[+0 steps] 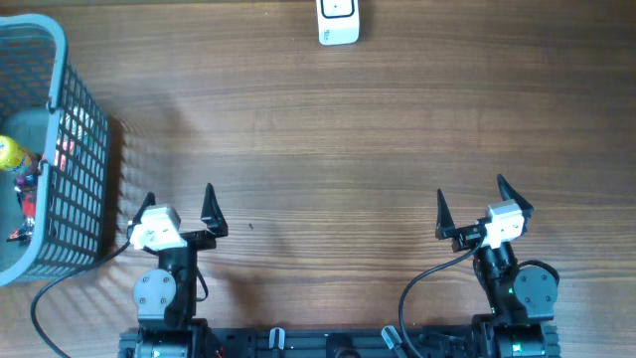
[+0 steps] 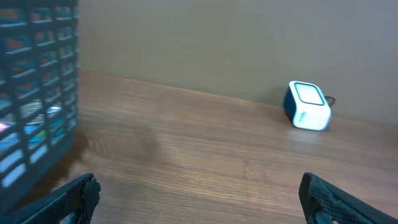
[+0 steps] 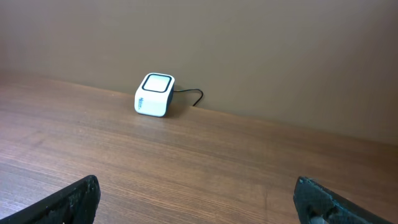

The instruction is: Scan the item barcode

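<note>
Overhead: left end effector [image 1: 179,202] and right end effector [image 1: 471,195] spread wide, basket [image 1: 72,149] near the left, scanner [image 1: 338,22] well apart.

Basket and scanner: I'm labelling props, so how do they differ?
The basket is grey-blue open mesh; the scanner is a solid white block. The basket is far larger than the scanner. The basket sits at the table's left edge holding items; the scanner sits at the far edge. Both rest on the wooden table.

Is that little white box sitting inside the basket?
No, the white box stands on the table at its far edge, apart from the basket on the left.
</note>
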You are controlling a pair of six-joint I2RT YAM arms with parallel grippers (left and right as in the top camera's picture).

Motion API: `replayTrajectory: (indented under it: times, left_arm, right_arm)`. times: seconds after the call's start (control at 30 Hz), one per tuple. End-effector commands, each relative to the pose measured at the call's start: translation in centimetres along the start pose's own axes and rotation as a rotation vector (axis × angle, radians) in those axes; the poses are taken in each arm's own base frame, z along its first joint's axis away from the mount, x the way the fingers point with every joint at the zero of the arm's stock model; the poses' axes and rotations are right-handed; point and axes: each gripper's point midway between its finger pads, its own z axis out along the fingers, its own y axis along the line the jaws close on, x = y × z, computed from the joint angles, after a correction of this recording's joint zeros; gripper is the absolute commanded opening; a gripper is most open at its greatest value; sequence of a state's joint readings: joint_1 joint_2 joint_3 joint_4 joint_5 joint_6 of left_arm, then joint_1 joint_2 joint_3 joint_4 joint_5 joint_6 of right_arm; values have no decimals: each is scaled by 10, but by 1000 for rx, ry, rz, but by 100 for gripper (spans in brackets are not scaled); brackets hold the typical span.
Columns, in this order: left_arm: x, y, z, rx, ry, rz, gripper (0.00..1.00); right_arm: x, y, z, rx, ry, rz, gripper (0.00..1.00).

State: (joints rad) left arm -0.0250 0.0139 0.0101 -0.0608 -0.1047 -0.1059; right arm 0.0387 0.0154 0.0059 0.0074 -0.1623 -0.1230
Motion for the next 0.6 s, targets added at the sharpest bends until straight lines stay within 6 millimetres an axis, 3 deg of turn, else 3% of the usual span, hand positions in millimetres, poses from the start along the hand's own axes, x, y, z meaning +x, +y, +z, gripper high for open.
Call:
replayTrajectory:
  times: [0.0,0.57]
  left_arm:
    - [3,-11,0,70,12,18,100]
    - [-42,-20,-9,93,-84,13,100]
  right_arm:
    - [-2,-2,-1,14,-11,17,100]
    - [-2,-2,-1,14,-11,16,100]
